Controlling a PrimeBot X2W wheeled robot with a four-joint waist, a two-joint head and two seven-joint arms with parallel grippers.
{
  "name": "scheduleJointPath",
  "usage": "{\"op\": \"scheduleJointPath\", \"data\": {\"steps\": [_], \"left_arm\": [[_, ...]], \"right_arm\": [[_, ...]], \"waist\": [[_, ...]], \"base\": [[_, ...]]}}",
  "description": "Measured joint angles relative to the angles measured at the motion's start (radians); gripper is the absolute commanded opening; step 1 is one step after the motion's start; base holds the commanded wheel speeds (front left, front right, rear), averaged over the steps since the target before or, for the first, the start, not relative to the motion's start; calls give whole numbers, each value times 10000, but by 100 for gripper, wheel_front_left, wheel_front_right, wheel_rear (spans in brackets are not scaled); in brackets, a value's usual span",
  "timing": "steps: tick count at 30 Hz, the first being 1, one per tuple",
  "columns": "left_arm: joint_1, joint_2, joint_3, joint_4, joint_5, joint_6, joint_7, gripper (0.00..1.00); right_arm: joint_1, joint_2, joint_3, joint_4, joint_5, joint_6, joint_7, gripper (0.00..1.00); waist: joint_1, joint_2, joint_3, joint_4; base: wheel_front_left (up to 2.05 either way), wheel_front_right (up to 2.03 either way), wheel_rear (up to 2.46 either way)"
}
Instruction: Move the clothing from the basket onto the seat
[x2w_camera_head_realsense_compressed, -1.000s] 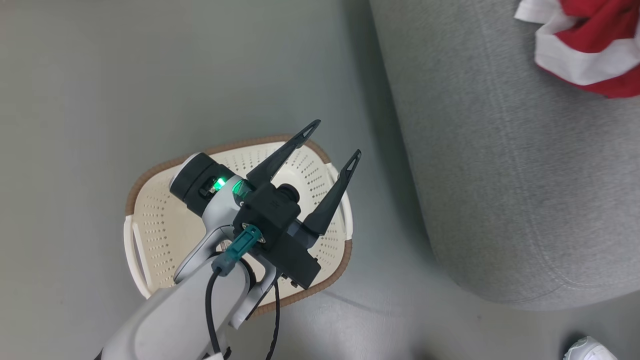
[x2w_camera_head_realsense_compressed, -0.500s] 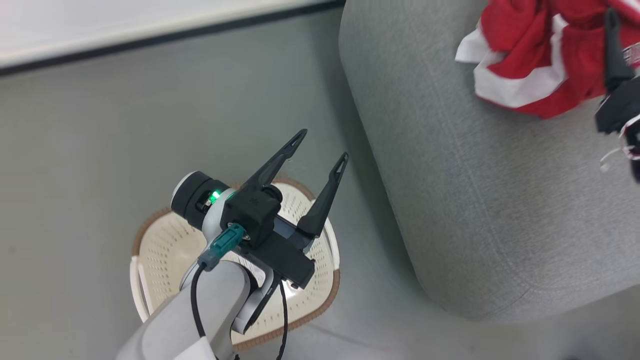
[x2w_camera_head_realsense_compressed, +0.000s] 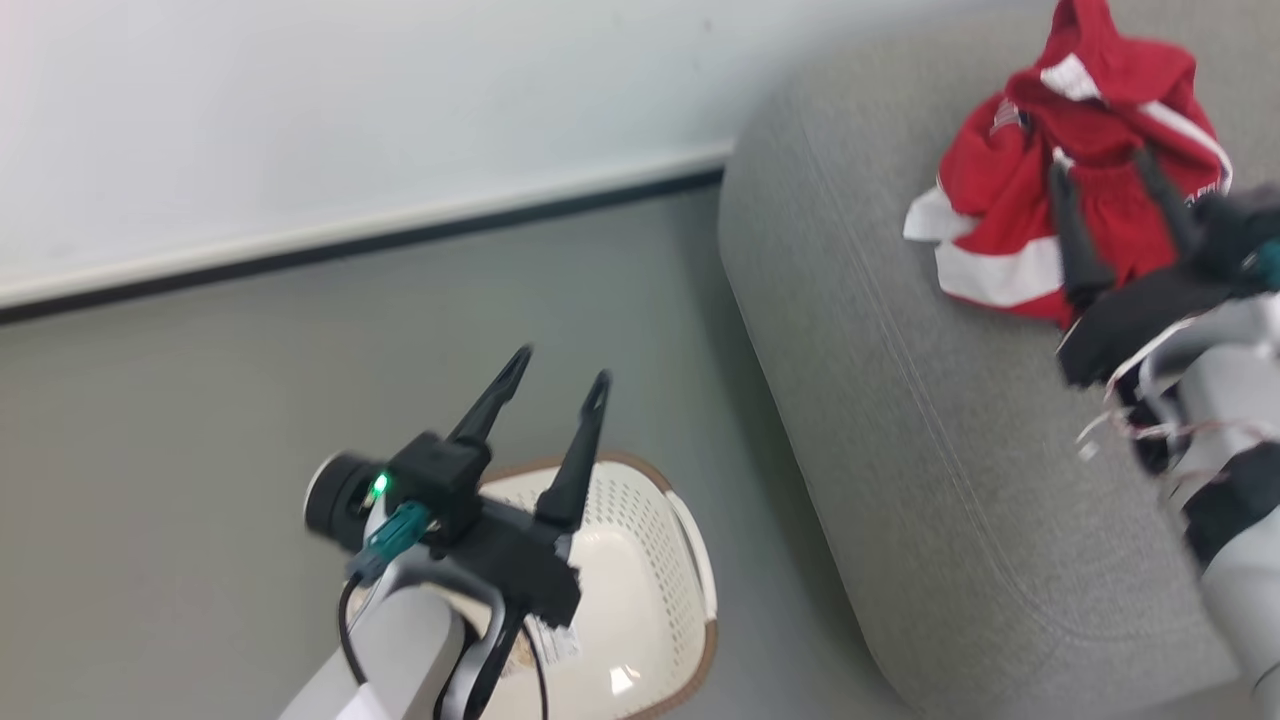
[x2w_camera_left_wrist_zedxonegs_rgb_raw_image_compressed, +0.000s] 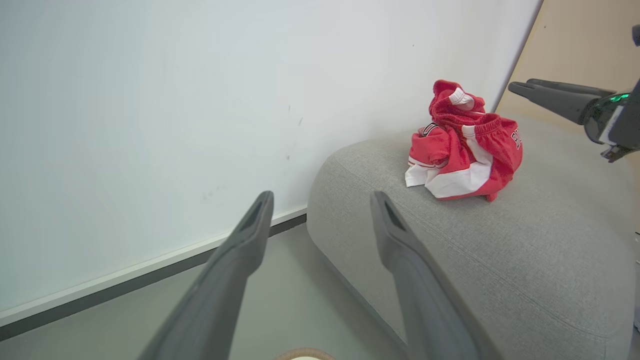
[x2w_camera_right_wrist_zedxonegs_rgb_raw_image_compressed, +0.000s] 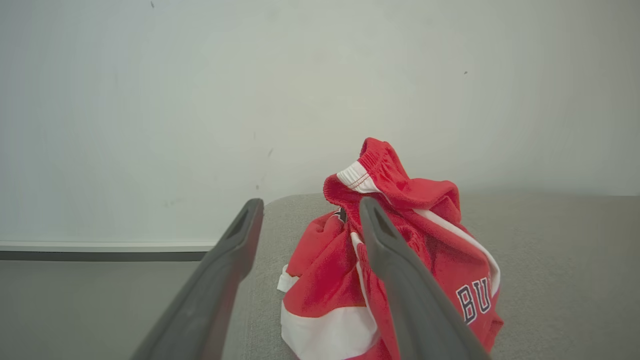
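The red clothing (x2w_camera_head_realsense_compressed: 1050, 220) with white panels lies in a crumpled heap on the grey seat (x2w_camera_head_realsense_compressed: 900, 430) near its far end, also plain in the left wrist view (x2w_camera_left_wrist_zedxonegs_rgb_raw_image_compressed: 462, 152) and right wrist view (x2w_camera_right_wrist_zedxonegs_rgb_raw_image_compressed: 400, 265). My right gripper (x2w_camera_head_realsense_compressed: 1100, 170) hangs open just above and in front of the heap, nothing between its fingers. The cream basket (x2w_camera_head_realsense_compressed: 650, 600) with a brown rim stands on the floor left of the seat, its visible inside bare. My left gripper (x2w_camera_head_realsense_compressed: 555, 365) is open over the basket's far side, holding nothing.
A white wall (x2w_camera_head_realsense_compressed: 350, 120) with a dark baseboard strip runs behind the grey floor (x2w_camera_head_realsense_compressed: 200, 400). The seat's rounded corner (x2w_camera_left_wrist_zedxonegs_rgb_raw_image_compressed: 340, 165) stands close to the wall. A tan panel (x2w_camera_left_wrist_zedxonegs_rgb_raw_image_compressed: 575, 45) rises behind the seat in the left wrist view.
The head camera has tilted up, bringing wall and right gripper into view. The left gripper has risen and turned over the basket. The right gripper stands clear of the heap.
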Motion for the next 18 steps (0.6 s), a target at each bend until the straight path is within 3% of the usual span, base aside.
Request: {"op": "scheduleJointPath", "data": {"steps": [6,13,18], "left_arm": [[1037,176,748,123,-176,217,-171,100],[2197,637,1444,-73,-203,357,-211,100],[3126,794,2000,-347,-203,431,-257,100]], "right_arm": [[1423,508,-15,-591,198,-27,2,100],[2914,943,-58,-1563,353,-355,2,100],[4140,1103,-125,-2433,349,-809,2,100]], "waist": [[-1,0,-994,431],[0,1,-1867,802],[0,1,-2348,986]], "base": [[0,0,0],[0,0,0],[0,0,0]]}}
